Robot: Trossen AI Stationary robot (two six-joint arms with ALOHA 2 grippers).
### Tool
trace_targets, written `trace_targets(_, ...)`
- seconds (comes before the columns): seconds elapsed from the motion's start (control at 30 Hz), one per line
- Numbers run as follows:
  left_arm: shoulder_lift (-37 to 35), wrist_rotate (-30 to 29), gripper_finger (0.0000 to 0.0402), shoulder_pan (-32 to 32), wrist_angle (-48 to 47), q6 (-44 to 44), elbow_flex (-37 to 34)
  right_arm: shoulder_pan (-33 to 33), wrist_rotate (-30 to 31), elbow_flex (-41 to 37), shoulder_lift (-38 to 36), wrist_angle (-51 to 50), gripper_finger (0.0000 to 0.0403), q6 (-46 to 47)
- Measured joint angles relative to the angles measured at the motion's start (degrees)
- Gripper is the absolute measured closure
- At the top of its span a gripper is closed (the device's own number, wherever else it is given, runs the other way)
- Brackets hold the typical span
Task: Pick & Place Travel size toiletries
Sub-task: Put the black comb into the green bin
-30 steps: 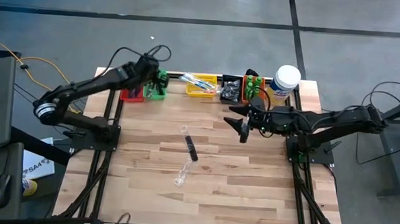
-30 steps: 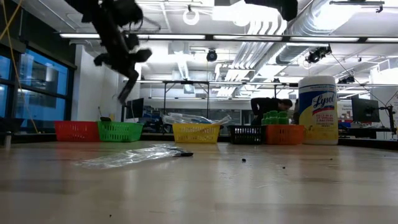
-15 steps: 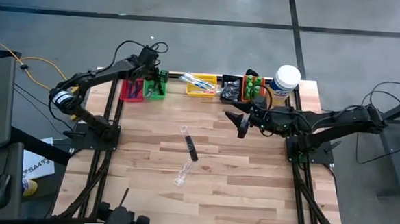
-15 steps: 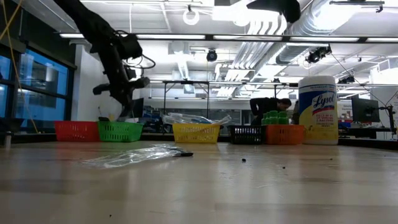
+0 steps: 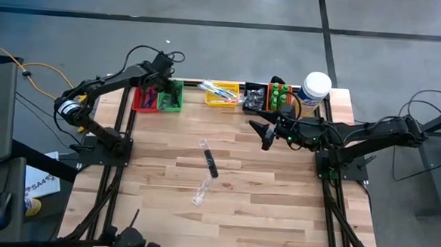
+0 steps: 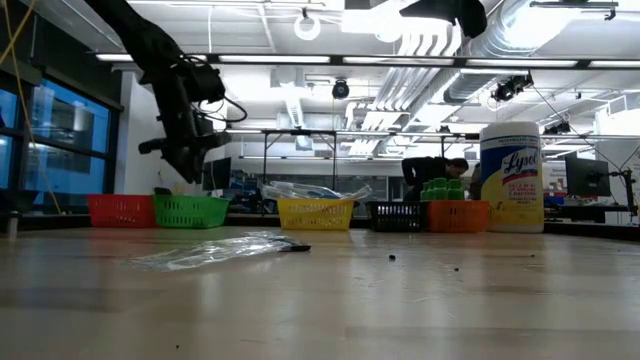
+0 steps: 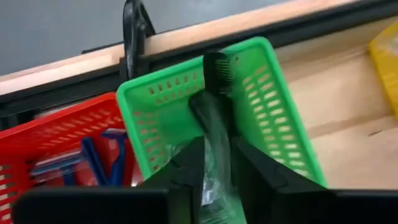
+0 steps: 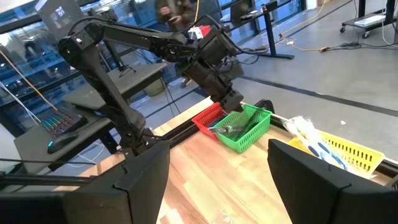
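My left gripper (image 7: 217, 171) hangs over the green bin (image 7: 186, 87) at the table's far left, slanting down. A slim black comb in a clear wrapper (image 7: 214, 112) runs out between its fingers into the bin, and its far end (image 7: 217, 65) leans on the bin's far wall. The fingers stand a little apart. My right gripper (image 5: 264, 135) waits open and level above the table's right half, holding nothing. Another black comb in a clear wrapper lies mid-table. My left gripper has its fingers (image 7: 189, 171) close on either side of the comb's wrapped near end (image 7: 214, 155), coming from above at a slant and lying along the comb. I cannot tell whether they touch it. The comb's far end sits in the green bin.
A red bin (image 5: 146, 99) with blue razors (image 7: 102, 155) stands left of the green bin. A yellow bin (image 5: 222, 93), a black bin (image 5: 254, 99), an orange bin of green bottles (image 5: 280, 96) and a white jar (image 5: 315, 87) line the far edge.
My left gripper has come down toward the green bin with the wrapped comb, swinging a little toward the table's left and tipping steeper. The comb's far end has sunk from the air into the bin. My right gripper has turned slightly at the wrist.
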Motion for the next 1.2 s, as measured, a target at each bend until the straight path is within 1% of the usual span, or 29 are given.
trace_targets(0.1, 0.0, 0.19, 0.0306, -0.02, -1.05, 1.54, 0.0, 0.0, 0.01, 0.0, 0.0, -0.24, 0.0144, -0.01)
trace_targets(0.2, 0.0, 1.2, 0.0295, -0.09, -1.4, 3.14, 0.0, 0.0, 0.04, 0.0, 0.0, -0.31, 0.0144, -0.18)
trace_targets(0.27, -0.02, 3.38, 0.0294, -0.15, -2.02, 3.04, 0.34, 0.0, 0.04, -0.01, 0.0, -0.39, 0.0144, -0.12)
trace_targets(0.4, -0.82, 9.66, 0.0294, -0.15, -4.96, 2.81, 2.26, 0.0, 0.04, 0.0, 0.0, -0.49, 0.0144, 0.29)
trace_targets(0.5, -3.02, 11.94, 0.0294, -0.44, -7.73, 2.73, 2.64, 0.0, 0.04, 0.0, 0.0, -0.48, 0.0144, 1.62)
trace_targets(0.7, -10.98, 12.13, 0.0294, -3.94, -11.05, 0.6, 2.64, 0.02, -0.05, 0.0, 0.0, -0.73, 0.0144, 3.44)
trace_targets(0.8, -15.4, 11.25, 0.0294, -7.85, -12.16, -1.11, 2.73, 0.02, -0.19, 0.0, 0.0, -1.34, 0.0144, 5.01)
trace_targets(0.93, -19.38, 8.83, 0.0294, -15.53, -13.75, -3.7, 2.73, 0.02, -0.23, 0.0, 0.0, -3.33, 0.0144, 6.41)
trace_targets(1.07, -21.28, 4.73, 0.0294, -23.37, -15.42, -6.59, 2.71, 0.02, -0.38, 0.0, 0.0, -3.57, 0.0144, 6.42)
trace_targets(1.2, -22.09, 2.7, 0.0294, -31.14, -16.52, -9.17, 2.71, 0.02, -1.49, -0.01, 0.0, -3.63, 0.0144, 6.44)
